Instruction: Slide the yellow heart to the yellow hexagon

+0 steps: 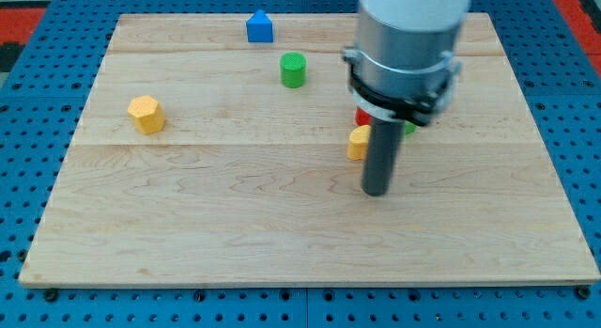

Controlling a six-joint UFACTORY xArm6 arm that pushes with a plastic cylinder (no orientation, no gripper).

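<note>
We have no fingers – only my tip, just right of the yellow heart – so we must still push it left toward the yellow hexagon.

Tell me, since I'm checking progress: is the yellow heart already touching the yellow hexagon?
No, the yellow heart sits beside my tip near the board's middle, while the yellow hexagon lies far off toward the view's left.

Wooden board bearing scattered coloured blocks
</note>
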